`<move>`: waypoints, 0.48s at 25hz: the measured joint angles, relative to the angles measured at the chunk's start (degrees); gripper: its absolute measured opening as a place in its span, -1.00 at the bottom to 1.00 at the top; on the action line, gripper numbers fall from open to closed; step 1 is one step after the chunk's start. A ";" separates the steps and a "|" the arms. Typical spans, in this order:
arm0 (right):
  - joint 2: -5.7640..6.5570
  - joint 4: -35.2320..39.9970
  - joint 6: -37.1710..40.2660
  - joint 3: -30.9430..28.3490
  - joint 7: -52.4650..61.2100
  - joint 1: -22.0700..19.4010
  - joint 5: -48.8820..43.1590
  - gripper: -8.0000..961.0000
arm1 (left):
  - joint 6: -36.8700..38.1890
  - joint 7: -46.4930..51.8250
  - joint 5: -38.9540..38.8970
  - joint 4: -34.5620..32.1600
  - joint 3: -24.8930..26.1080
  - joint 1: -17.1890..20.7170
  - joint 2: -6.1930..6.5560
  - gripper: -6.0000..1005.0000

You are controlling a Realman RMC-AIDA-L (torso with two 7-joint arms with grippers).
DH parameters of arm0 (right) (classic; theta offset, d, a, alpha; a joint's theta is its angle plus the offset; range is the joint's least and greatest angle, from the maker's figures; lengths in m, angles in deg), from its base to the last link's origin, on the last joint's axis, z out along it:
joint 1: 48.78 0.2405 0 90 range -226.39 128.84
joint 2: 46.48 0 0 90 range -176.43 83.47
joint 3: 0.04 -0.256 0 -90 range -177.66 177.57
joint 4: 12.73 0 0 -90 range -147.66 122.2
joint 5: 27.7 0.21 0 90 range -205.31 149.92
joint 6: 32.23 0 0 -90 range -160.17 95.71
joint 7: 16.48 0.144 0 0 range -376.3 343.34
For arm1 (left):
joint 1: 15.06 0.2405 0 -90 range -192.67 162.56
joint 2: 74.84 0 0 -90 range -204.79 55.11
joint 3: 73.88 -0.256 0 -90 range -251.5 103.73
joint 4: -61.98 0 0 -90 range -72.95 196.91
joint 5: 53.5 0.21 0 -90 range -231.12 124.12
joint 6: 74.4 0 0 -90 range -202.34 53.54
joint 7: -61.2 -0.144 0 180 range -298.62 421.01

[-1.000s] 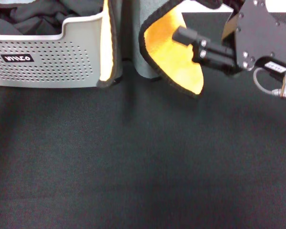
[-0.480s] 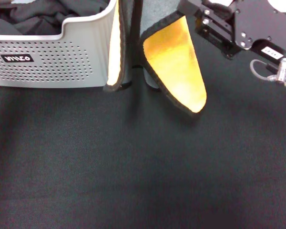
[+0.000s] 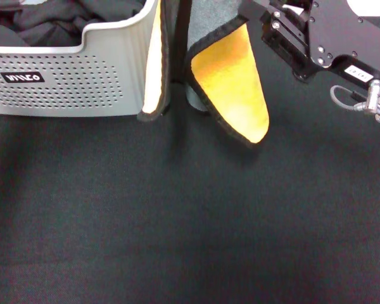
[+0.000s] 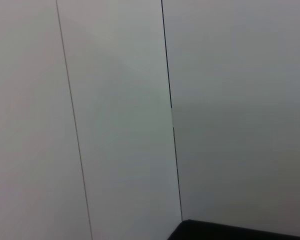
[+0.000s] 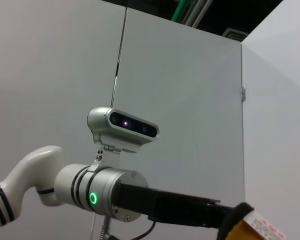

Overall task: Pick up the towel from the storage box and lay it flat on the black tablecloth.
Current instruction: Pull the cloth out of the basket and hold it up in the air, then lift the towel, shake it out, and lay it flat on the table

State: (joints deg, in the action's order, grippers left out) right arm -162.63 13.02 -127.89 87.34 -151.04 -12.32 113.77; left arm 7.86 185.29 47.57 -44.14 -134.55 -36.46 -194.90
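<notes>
Above tablecloth [image 3: 177, 221]: raised right tool [image 3: 256, 16], towel [image 3: 231, 88]

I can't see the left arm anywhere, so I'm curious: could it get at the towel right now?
It already has it. The left wrist view shows only wall panels, but it is raised, holding the towel. The towel hangs near the right gripper, beside the storage box.

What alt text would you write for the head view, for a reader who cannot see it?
The right end effector, at the top right, is closing on the towel held up beside the storage box; its yellow-orange side faces the camera and its lower corner hangs over the black tablecloth. Another towel edge lies against the box's right wall, and dark cloth fills the box.
</notes>
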 joint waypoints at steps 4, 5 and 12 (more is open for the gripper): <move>0.08 -0.04 0.09 0.76 0.55 0.19 -0.26 -0.55 | 0.00 0.00 -0.04 0.00 -0.05 0.03 0.00 -0.93; 0.06 -0.13 0.11 0.88 0.57 0.20 -0.27 -0.55 | 0.00 0.00 -0.06 0.00 -0.06 0.06 0.00 -0.93; 0.03 -0.61 0.22 1.20 0.70 0.52 -0.60 -0.58 | 0.00 0.00 -0.08 -0.03 -0.06 0.14 0.00 -0.93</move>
State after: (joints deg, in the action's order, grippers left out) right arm -162.60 12.41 -127.67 88.54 -150.35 -11.80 113.17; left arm 7.86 185.29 47.48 -44.17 -134.61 -36.32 -194.90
